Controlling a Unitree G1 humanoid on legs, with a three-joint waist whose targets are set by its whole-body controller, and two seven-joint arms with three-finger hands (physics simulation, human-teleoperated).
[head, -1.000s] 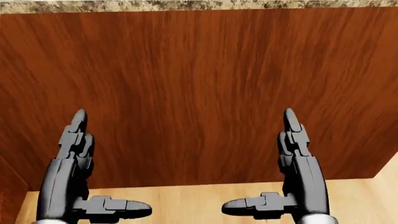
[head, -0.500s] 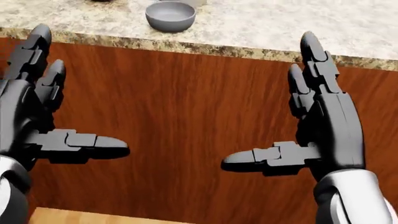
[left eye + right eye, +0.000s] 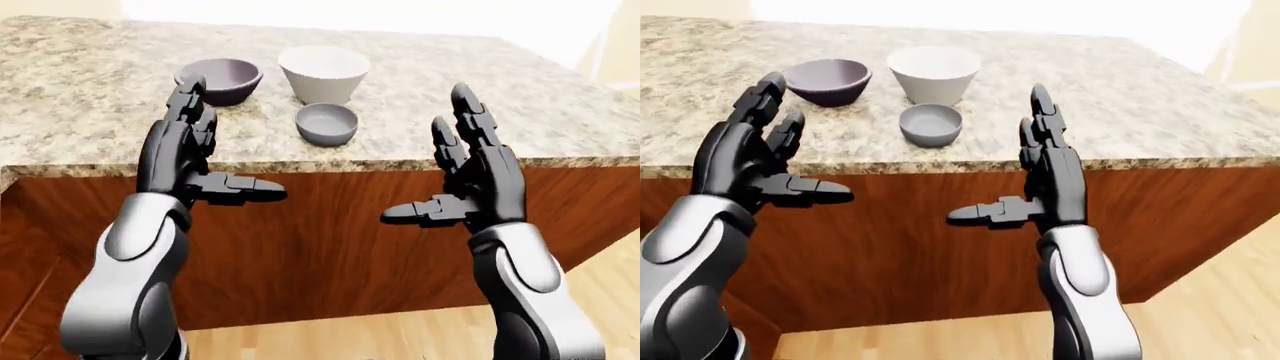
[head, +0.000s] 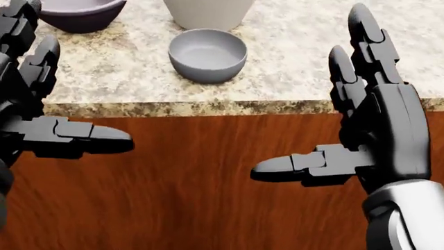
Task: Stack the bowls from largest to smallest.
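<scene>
Hovering released, both: left robot hand (image 3: 190, 161) and right robot hand (image 3: 470, 187), short of the desk (image 3: 80, 112). Sitting upper centre, unstacked: white bowl (image 3: 323, 73), purple bowl (image 3: 220, 80), small grey bowl (image 3: 327, 124). Risking knocking the grey one while reaching past.

Three upright bowls, unstacked: purple bowl (image 3: 219, 79) left, white bowl (image 3: 323, 73) beside, small grey bowl (image 3: 327, 124) nearest edge.

View tilted up: my head camera went from cabinet panel to counter (image 4: 291, 62), now showing small grey bowl (image 4: 207, 54), purple bowl (image 4: 79, 13), white bowl (image 4: 206, 13).
</scene>
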